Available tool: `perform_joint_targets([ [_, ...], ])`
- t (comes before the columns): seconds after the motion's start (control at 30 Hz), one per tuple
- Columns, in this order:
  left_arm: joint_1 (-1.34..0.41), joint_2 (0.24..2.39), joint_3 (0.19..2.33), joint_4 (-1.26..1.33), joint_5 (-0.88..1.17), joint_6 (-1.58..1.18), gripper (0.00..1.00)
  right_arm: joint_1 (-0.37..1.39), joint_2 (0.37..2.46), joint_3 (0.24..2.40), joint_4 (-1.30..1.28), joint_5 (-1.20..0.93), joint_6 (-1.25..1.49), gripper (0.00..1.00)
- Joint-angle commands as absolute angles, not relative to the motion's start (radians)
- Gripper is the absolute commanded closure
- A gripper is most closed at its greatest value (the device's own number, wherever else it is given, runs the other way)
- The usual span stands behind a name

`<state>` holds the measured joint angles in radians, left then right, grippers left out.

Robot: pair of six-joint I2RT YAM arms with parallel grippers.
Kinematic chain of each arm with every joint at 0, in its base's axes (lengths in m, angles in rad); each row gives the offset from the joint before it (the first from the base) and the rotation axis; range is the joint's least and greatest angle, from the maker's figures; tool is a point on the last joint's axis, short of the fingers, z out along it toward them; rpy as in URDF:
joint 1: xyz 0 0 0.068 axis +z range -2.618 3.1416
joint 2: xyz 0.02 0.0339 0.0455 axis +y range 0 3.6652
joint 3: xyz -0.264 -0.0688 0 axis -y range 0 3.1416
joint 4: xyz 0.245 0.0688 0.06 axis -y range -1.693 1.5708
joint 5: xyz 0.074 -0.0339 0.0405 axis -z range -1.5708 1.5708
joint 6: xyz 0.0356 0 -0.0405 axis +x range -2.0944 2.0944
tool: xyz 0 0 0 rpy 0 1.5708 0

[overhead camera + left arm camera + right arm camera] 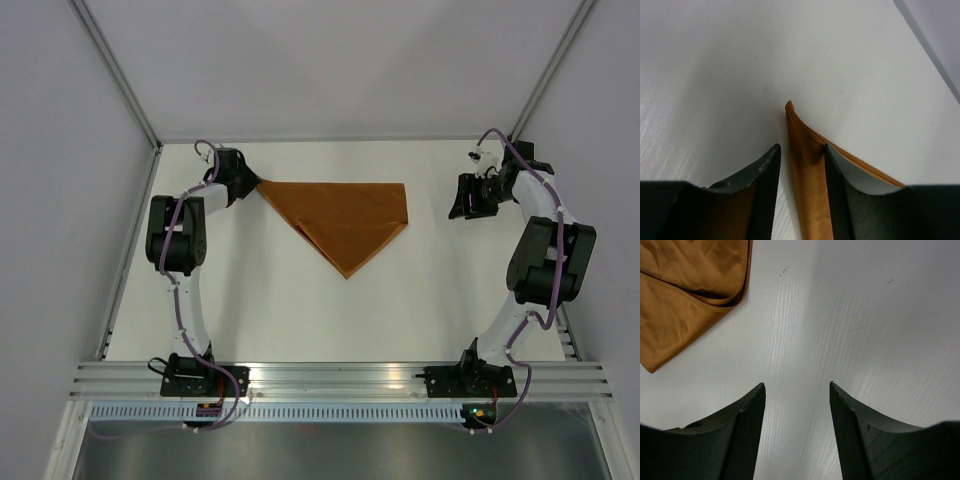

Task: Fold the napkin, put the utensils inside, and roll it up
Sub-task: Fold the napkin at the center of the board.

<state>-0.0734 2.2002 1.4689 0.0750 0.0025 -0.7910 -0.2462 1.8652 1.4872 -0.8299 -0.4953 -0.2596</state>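
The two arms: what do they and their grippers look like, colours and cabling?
Both arms are white links with bulky black joint housings; a thin purple cable loops along each. The left gripper and right gripper have black, tapering fingers with finely ribbed inner faces.

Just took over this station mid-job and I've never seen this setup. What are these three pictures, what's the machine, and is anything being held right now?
The machine is two robot arms bolted at the near edge of a white table. The top picture looks down from above and behind them, with the left arm on the left. The other two come from cameras on each wrist, so the dark shapes at the bottom are that arm's own fingers.

On the table lies the napkin, a rust-orange cloth folded into a triangle. No utensil shows in any view.

The left end effector has the napkin's far-left corner between its fingers; they are still partly open, closing on it. The right end effector is open, holds nothing, and sits to the right of the cloth, apart from it.
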Motion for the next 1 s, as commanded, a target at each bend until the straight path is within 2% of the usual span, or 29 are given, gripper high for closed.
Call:
perform_joint_targets([
  [0.0,-0.071,2.227,1.511,0.041,0.005,-0.83,0.55,-0.25,1.87,1.519,-0.831,-0.511,-0.281,0.4],
  [0.23,-0.071,2.252,1.537,0.038,0.005,-0.834,0.66,-0.25,1.87,1.514,-0.831,-0.511,-0.284,0.41],
  [0.37,-0.071,2.255,1.534,0.052,0.014,-0.828,0.78,-0.25,1.871,1.513,-0.831,-0.511,-0.287,0.41],
  [0.6,-0.072,2.211,1.416,0.3,0.13,-0.799,0.93,-0.252,1.876,1.513,-0.828,-0.511,-0.285,0.41],
  [0.77,-0.072,2.181,1.338,0.52,0.285,-0.767,0.98,-0.252,1.876,1.513,-0.827,-0.512,-0.284,0.41],
  [0.97,-0.077,2.123,1.237,0.678,0.397,-0.744,0.98,-0.252,1.871,1.513,-0.827,-0.511,-0.282,0.41],
])
